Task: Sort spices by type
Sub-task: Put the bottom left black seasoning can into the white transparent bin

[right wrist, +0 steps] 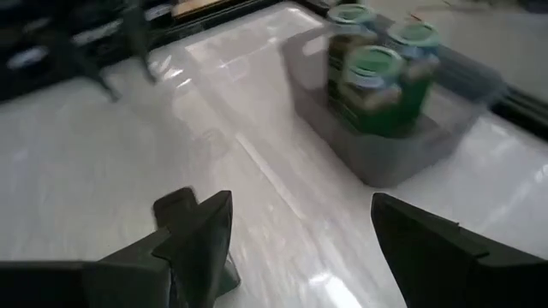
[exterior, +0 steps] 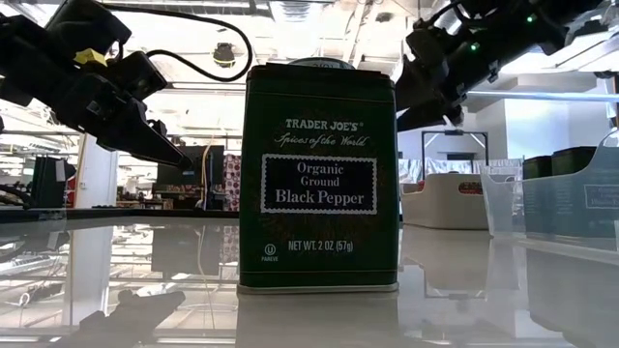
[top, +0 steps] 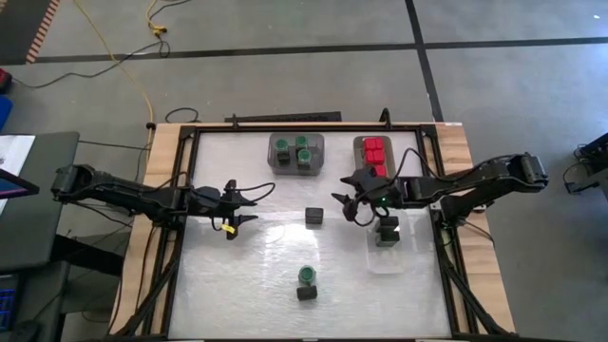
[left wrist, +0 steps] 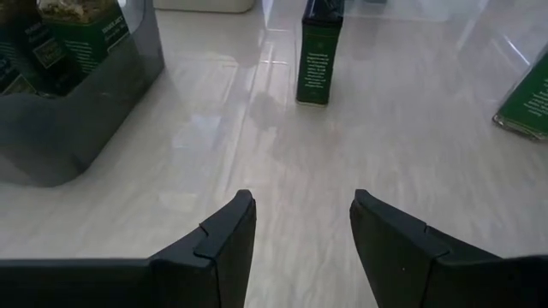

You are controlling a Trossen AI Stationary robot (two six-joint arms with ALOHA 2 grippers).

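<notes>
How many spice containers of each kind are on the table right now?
Green-lidded jars: 4
Red-topped boxes: about 6, packed too tightly to be sure
Black tins: 4
Total: about 14

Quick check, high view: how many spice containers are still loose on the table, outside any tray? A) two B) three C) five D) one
B: three stand loose on the table: a dark tin mid-table, and near the front edge a green-lidded jar with another dark tin right beside it; the rest sit in trays.
</notes>
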